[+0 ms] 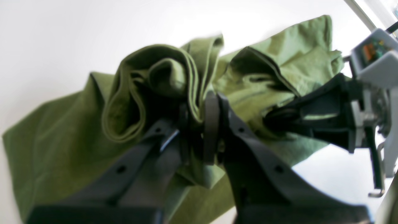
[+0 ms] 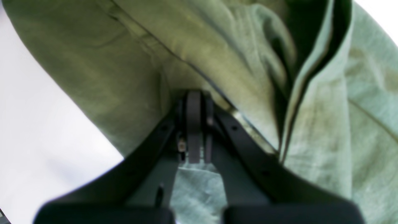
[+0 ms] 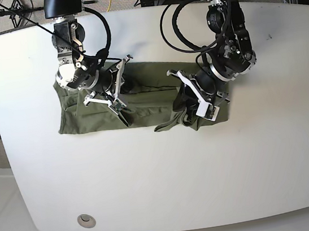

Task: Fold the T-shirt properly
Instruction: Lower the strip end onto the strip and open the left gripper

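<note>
Black moulded jaws of the left end effector [image 1: 199,124] are pressed together on a rolled, multi-layer bunch of the T-shirt [image 3: 141,97], while the right end effector [image 2: 194,124] likewise pinches a hem edge. Judged mid-fold: both ends of the soft, matte olive cotton are gripped, the garment lying as a crumpled band across the far side of the smooth white worktop [image 3: 167,171]. The next move appears to call for the left jaws to open and release the cloth.
</note>
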Robot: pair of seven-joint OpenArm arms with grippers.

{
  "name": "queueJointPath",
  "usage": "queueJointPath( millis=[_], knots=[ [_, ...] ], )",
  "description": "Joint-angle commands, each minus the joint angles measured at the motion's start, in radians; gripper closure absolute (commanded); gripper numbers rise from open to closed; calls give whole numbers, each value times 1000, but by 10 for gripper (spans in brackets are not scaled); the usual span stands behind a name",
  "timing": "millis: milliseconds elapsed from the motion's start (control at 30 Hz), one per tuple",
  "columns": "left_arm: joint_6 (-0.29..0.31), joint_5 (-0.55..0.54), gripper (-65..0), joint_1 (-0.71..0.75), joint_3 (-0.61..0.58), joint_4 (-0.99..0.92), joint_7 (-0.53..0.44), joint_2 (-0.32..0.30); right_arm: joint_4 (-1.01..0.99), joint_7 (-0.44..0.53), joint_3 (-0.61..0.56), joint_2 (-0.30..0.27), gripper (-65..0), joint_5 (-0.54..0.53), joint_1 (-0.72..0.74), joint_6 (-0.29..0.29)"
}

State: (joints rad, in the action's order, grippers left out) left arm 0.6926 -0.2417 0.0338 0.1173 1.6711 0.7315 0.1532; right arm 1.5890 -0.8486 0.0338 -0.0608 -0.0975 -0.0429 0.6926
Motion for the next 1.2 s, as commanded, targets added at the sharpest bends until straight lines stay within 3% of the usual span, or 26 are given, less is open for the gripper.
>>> queueJointPath(
  millis=[0,1000,1133,1167],
  knots=[
    [6,-23,-16,-14,-7,12,-37,4,8,-20,4,-3,-7,14,5,6],
    [6,-33,-19,-22,-23,4,-44,4,0,-26,12,-3,-2,15,-6,6],
    [6,-32,-46,-21,-37,8,-33,4,0,-26,12,-3,-3,14,-7,6],
    [6,-31,-90,-21,-54,3,-43,4,-2,-24,12,-2,-2,15,-6,6]
  ],
)
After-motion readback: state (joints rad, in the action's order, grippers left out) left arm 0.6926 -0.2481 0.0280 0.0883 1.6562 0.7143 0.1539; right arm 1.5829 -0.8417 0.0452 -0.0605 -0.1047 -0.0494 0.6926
